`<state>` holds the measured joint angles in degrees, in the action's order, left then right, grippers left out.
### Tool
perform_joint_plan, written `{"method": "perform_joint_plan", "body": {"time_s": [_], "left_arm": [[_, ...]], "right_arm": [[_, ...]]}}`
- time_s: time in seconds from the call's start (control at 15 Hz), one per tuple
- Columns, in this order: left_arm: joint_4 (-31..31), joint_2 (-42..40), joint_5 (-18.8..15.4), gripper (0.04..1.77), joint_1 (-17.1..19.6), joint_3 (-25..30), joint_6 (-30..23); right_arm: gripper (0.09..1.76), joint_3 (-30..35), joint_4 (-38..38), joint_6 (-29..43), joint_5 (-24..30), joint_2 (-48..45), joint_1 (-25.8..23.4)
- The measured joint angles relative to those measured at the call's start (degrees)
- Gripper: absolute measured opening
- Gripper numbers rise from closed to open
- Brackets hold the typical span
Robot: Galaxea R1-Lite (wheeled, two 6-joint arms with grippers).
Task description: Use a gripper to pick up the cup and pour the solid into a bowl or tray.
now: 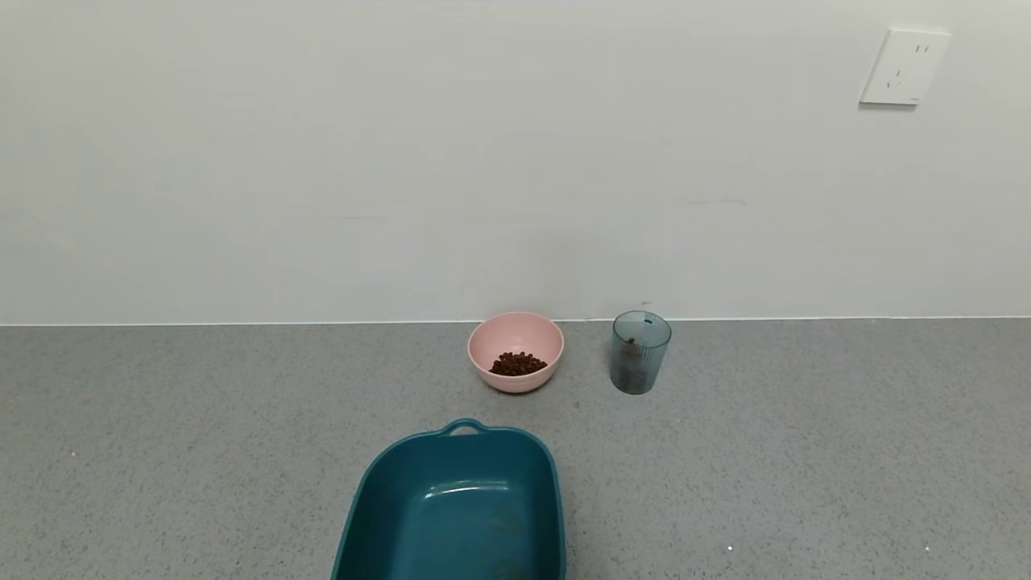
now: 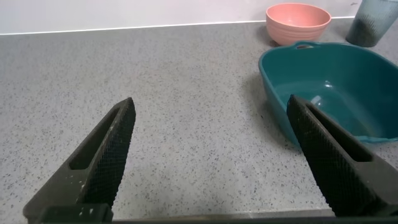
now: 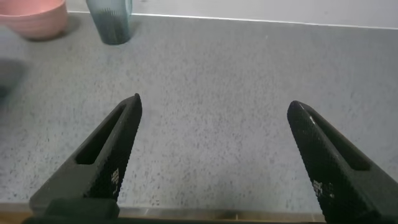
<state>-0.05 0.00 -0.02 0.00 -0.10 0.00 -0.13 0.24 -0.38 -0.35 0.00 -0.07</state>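
Note:
The ribbed blue-grey cup [image 1: 640,352] stands upright near the wall, to the right of the pink bowl [image 1: 515,332]. Dark brown pellets [image 1: 518,364] lie in the bowl. A few dark pellets show inside the cup too. Neither arm shows in the head view. My left gripper [image 2: 211,155] is open and empty over bare counter beside the teal tray, with the bowl [image 2: 297,22] and cup [image 2: 373,23] far off. My right gripper [image 3: 214,152] is open and empty over bare counter, well short of the cup [image 3: 109,20] and bowl [image 3: 34,17].
A large teal rectangular tray [image 1: 459,507] with a handle sits at the front centre, empty; it also shows in the left wrist view [image 2: 336,87]. A white wall runs along the back of the grey speckled counter [image 1: 805,451]. A socket [image 1: 904,68] is on the wall.

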Motion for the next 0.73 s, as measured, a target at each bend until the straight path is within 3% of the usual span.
{"method": "perform_joint_plan", "body": {"time_s": [0.73], "left_arm": [[-0.02,0.00,0.02,1.75,0.00,0.00,0.00]], "right_arm": [[1.71,0.13,0.00,0.48,0.02,0.00,-0.02]]}}
